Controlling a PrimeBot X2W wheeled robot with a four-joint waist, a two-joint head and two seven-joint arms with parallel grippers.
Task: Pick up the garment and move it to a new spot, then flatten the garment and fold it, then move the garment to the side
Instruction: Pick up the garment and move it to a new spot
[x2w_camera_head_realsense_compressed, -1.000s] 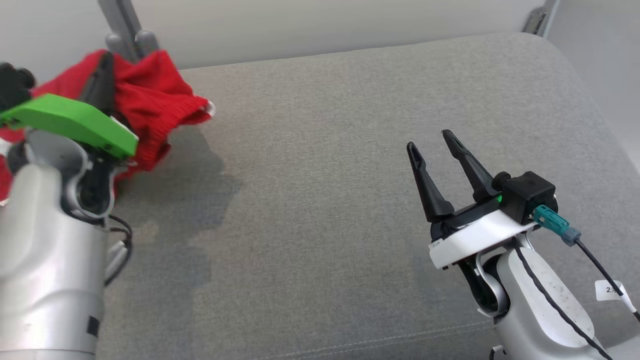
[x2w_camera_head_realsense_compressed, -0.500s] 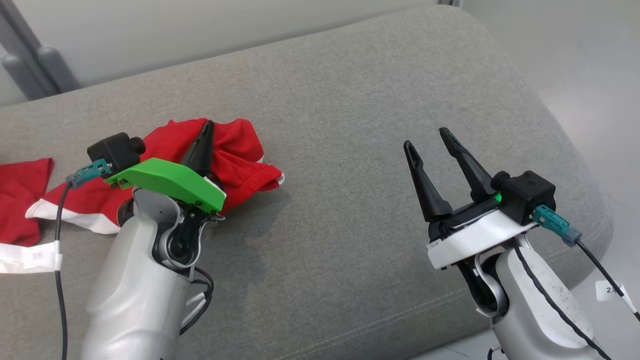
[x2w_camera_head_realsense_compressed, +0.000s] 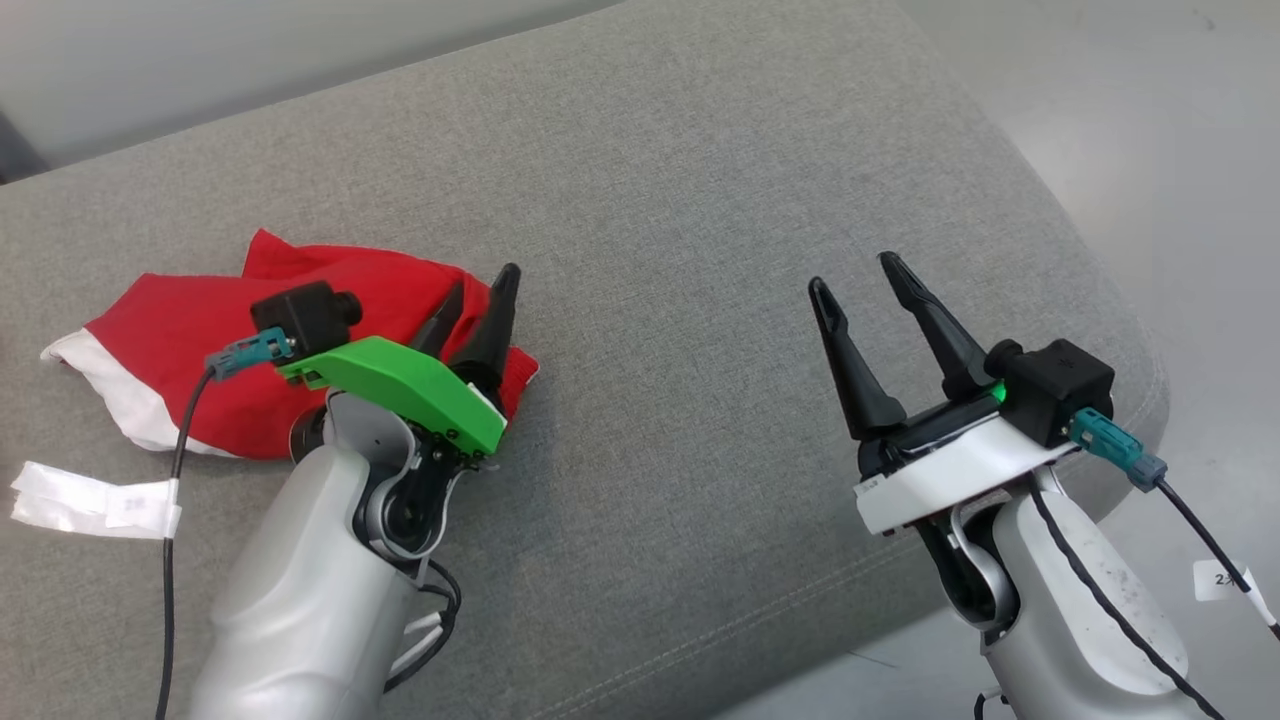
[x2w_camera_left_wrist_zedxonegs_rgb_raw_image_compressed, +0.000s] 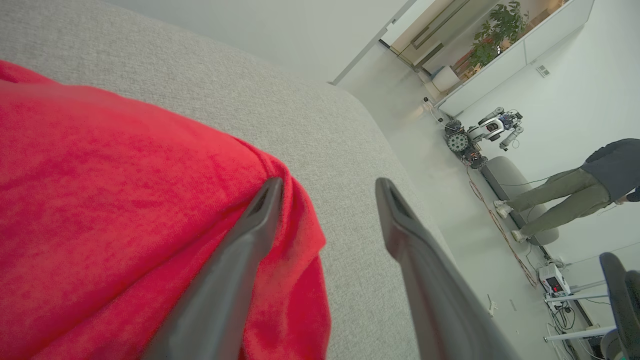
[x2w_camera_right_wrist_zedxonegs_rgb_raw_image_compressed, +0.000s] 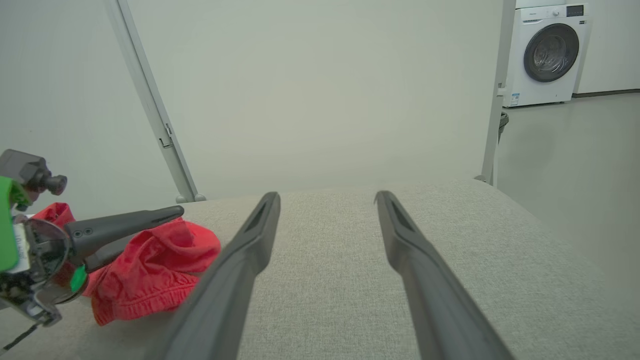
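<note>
While our left gripper (x2w_camera_head_realsense_compressed: 483, 282) sits low at the right end of the red garment (x2w_camera_head_realsense_compressed: 190, 340), its jaws stand apart and clamp nothing. From the left wrist we see one of its fingers (x2w_camera_left_wrist_zedxonegs_rgb_raw_image_compressed: 235, 260) lying against the red cloth, with the other over bare grey cushion (x2w_camera_left_wrist_zedxonegs_rgb_raw_image_compressed: 350, 165) just beside the cloth's edge. The garment's rounded fold reaches a little way into the gap between them, loose and not pinched.

Our right gripper (x2w_camera_head_realsense_compressed: 855, 273) hovers well apart, over the cushion's right part, its jaws spread wide and empty, nothing but grey fabric beneath them in the right wrist view.

The garment lies crumpled on the left part of the cushion, with a white trim (x2w_camera_head_realsense_compressed: 95, 375) along its far left edge. Seen from the right wrist, it bunches up in a low heap behind the left gripper.

Beyond the cushion we see a pale wall, a washing machine (x2w_camera_right_wrist_zedxonegs_rgb_raw_image_compressed: 547, 52) in the right wrist view, and a person (x2w_camera_left_wrist_zedxonegs_rgb_raw_image_compressed: 575, 190) standing on the floor in the left wrist view.
</note>
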